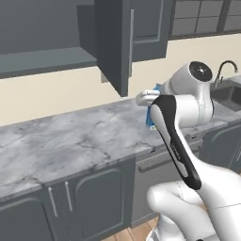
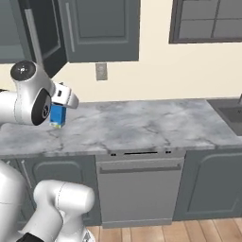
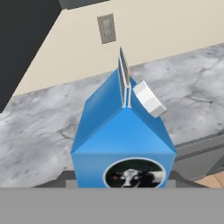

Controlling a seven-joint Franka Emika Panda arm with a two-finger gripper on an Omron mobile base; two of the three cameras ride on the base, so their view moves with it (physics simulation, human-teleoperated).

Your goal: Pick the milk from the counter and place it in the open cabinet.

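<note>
Hand view: tool [image 3: 122, 183] grips milk [image 3: 124, 135].

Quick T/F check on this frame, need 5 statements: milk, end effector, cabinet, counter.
1. The end effector is shut on the milk. True.
2. The milk sits on the cabinet shelf. False: it is low over the counter, below the cabinet.
3. The cabinet door is open. True: the bare shelf shows in the left base view.
4. The milk carton is red. False: it is bright blue, with a cow picture on its face in the hand view.
5. A sink lies at the counter's far right. True.
</note>
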